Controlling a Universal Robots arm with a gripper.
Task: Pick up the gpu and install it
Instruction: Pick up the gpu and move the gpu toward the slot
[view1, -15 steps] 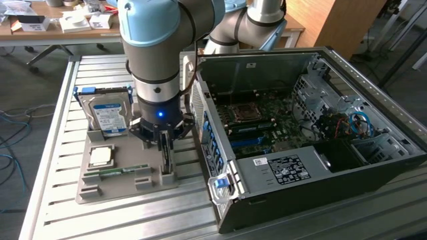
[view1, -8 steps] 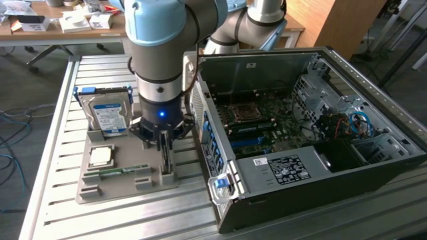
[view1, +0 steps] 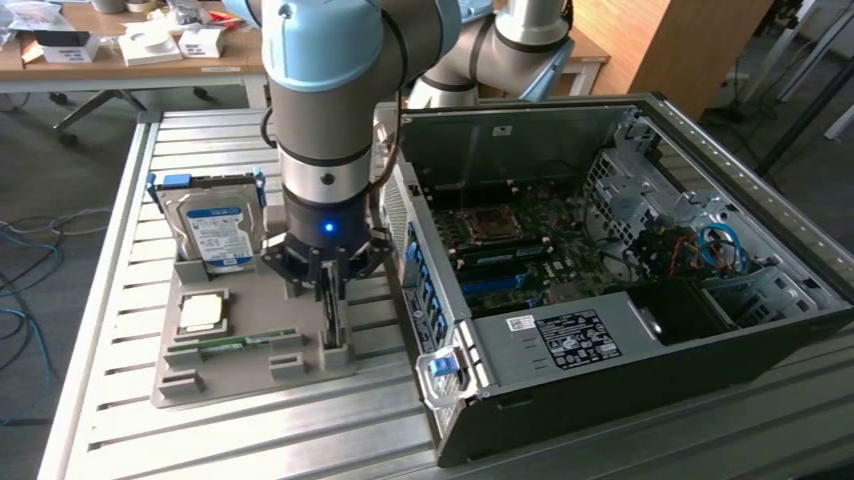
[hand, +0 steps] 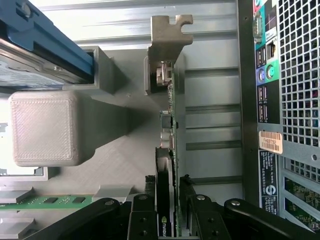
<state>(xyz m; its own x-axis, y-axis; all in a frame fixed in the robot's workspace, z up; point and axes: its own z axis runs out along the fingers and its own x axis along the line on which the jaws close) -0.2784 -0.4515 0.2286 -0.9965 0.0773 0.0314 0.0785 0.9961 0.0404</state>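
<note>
The gpu (view1: 330, 318) stands on edge in a slot of the grey printed holder (view1: 240, 378), just beside the open computer case (view1: 747, 300). In the wrist view the gpu (hand: 171, 117) runs away from the camera as a thin card, with its silver end bracket (hand: 169, 31) at the far end. My gripper (view1: 327, 288) has come straight down over the card. Its black fingers (hand: 149, 184) stand on either side of the card's near end. The gripper (hand: 167, 186) is closed on the card, which still rests in its slot.
The holder also carries a hard drive (view1: 214, 225) with a blue-white label, a CPU (view1: 200, 312) and a green RAM stick (view1: 247, 342). The case's rear port panel (hand: 265, 75) sits close beside the card. The motherboard (view1: 514, 245) lies exposed inside the case, on a slatted metal table (view1: 267, 440).
</note>
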